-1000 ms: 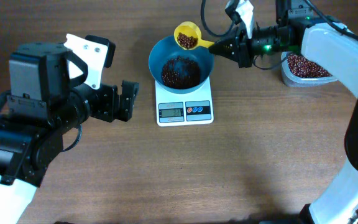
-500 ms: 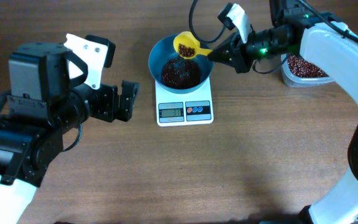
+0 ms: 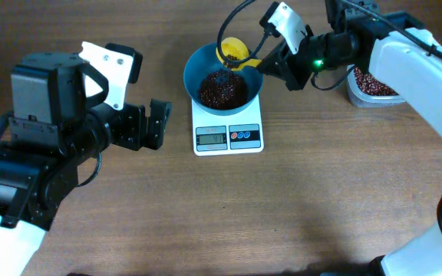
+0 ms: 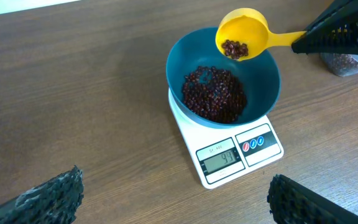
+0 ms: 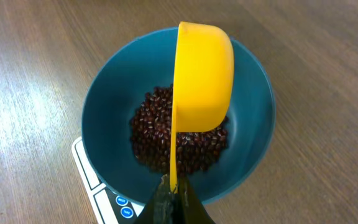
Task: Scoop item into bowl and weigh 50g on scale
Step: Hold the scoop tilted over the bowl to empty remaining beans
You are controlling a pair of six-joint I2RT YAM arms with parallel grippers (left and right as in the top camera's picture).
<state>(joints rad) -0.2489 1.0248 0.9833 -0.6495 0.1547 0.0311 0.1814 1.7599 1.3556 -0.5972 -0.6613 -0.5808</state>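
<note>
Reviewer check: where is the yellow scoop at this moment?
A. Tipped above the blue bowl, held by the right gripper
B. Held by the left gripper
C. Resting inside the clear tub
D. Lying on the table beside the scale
A: the right gripper is shut on the handle of the yellow scoop, which is tipped above the blue bowl on the scale, with a few beans in it.
</note>
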